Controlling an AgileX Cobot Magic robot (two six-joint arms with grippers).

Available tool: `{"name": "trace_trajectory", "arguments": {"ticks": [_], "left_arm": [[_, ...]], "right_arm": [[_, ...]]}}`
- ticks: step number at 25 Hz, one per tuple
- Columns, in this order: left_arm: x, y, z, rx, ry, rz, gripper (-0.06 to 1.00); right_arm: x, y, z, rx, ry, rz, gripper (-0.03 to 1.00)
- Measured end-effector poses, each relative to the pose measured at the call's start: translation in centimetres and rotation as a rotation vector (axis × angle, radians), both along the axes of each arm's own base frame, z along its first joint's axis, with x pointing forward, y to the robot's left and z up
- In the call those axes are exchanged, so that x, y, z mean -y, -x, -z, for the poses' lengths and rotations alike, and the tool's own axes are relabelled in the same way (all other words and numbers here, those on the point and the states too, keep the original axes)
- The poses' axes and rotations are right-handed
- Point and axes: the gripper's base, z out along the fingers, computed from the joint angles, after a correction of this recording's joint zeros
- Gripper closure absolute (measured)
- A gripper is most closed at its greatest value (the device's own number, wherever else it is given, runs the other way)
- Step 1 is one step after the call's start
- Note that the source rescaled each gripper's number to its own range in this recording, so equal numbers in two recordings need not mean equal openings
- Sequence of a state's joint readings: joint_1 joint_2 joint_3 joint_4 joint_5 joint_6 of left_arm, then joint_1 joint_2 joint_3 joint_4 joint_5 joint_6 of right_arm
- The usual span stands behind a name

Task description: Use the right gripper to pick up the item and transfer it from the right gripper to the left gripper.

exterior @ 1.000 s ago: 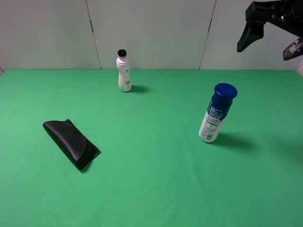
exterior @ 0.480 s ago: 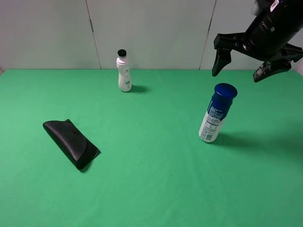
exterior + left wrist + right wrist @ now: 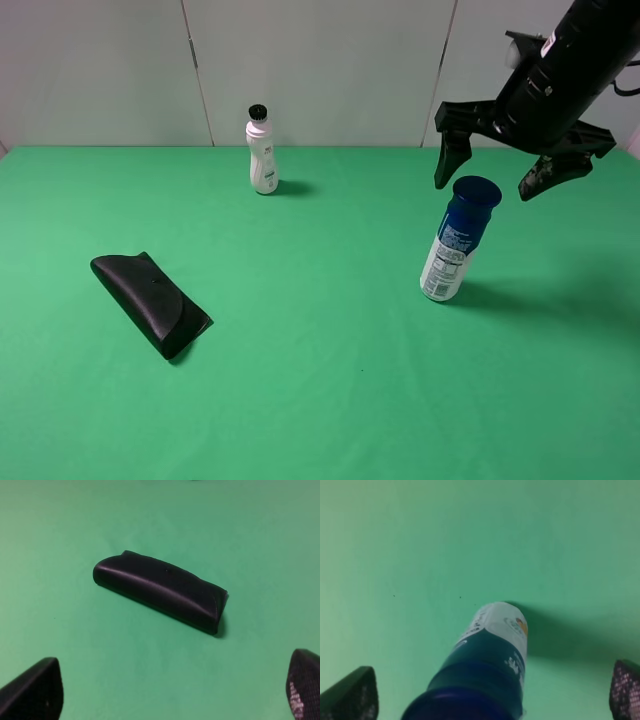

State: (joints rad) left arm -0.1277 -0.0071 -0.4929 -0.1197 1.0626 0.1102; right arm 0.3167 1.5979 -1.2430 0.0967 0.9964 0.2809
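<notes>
While the can point(image 3: 458, 240) stands on its base on the right half of the green desk point(image 3: 320, 400), about midway between the back and front edges, the right claw point(image 3: 482, 188) hangs just above it. Its two black fingers are spread wide, one on each side of the can's round blue cap, and neither touches it. The claw holds nothing. From the right wrist camera, the cap and blue upper body sit between the fingertips, with the white printed lower body beyond.

The left claw point(image 3: 170, 687) is out of sight from the high camera. Its own wrist camera shows its fingertips set wide apart and empty, above a flat black case point(image 3: 160, 591) that lies on the left side of the desk. A small white bottle point(image 3: 262, 152) with a black cap stands upright near the back edge, left of the middle, well apart from both the can and the case.
</notes>
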Motion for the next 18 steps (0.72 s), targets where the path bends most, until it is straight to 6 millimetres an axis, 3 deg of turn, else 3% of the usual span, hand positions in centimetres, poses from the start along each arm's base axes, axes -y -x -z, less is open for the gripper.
{"name": "trace_trajectory", "arguments": {"ticks": [9,18], "left_arm": [[0.0,0.0,0.0,0.000,0.000,0.000,-0.06],[0.0,0.0,0.0,0.000,0.000,0.000,-0.06]], "right_arm": [[-0.2,0.0,0.7,-0.016,-0.024,0.010,-0.03],[-1.1,-0.2,3.1,-0.080,-0.015,-0.041,-0.03]]}}
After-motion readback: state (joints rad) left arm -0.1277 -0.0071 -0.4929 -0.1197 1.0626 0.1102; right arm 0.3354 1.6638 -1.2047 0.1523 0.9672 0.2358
